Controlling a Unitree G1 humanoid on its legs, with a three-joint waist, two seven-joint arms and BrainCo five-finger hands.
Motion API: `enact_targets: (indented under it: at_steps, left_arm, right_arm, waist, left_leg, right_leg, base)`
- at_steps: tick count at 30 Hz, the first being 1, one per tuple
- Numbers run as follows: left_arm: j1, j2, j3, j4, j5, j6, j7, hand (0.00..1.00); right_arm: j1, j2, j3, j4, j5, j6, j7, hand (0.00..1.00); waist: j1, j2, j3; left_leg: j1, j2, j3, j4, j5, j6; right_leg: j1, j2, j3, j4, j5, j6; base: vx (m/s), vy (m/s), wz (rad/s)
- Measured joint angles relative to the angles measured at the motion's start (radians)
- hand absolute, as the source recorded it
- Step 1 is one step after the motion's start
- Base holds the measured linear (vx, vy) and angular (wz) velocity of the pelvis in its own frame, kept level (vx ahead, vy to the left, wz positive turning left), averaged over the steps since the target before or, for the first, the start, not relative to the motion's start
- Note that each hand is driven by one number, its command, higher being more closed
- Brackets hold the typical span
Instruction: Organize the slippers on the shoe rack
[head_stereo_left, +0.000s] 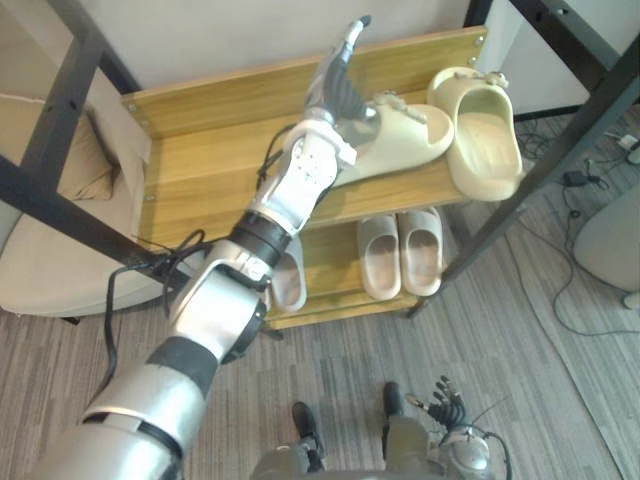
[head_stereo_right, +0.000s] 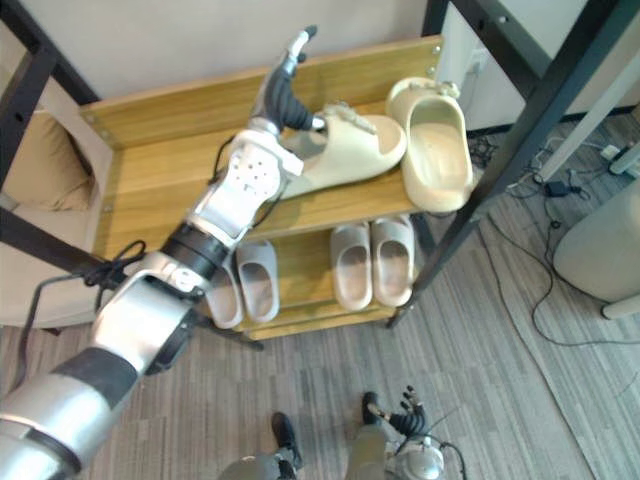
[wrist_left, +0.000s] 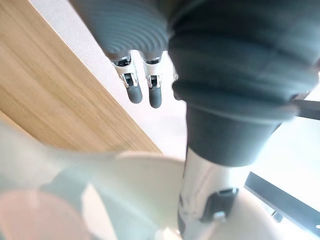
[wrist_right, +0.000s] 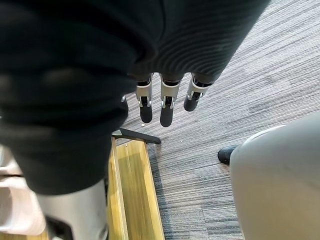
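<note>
A wooden shoe rack (head_stereo_left: 200, 170) stands against the wall. On its top shelf lie two cream slippers. One cream slipper (head_stereo_left: 405, 135) lies across the shelf, and my left hand (head_stereo_left: 338, 85) rests on its heel end, fingers straight and pointing at the back panel, thumb (wrist_left: 200, 195) down on the slipper (wrist_left: 140, 190). The other cream slipper (head_stereo_left: 485, 135) lies at the right end and overhangs the front edge. On the lower shelf a pale pair (head_stereo_left: 402, 255) stands side by side, and a grey pair (head_stereo_right: 245, 285) sits left of it, partly behind my arm. My right hand (head_stereo_left: 448, 408) hangs open low near the floor.
A beige cushioned seat (head_stereo_left: 60, 240) stands left of the rack. Black metal frame bars cross at the left (head_stereo_left: 60, 110) and the right (head_stereo_left: 560, 150). Cables (head_stereo_left: 580, 185) and a pale rounded object (head_stereo_left: 612, 240) lie on the grey carpet at the right.
</note>
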Motion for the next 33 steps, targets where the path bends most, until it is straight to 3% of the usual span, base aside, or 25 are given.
enact_targets:
  at_steps: [33]
  left_arm:
    - [0.026, 0.018, 0.063, 0.027, 0.034, 0.008, 0.000, 0.00]
  right_arm:
    - [0.019, 0.000, 0.001, 0.002, -0.001, -0.004, -0.001, 0.00]
  waist:
    - [0.003, -0.024, -0.013]
  left_leg:
    - [-0.020, 0.002, -0.001, 0.003, 0.001, 0.002]
  right_leg:
    - [-0.018, 0.001, -0.001, 0.000, 0.001, 0.000]
  base:
    - [0.00, 0.000, 0.00]
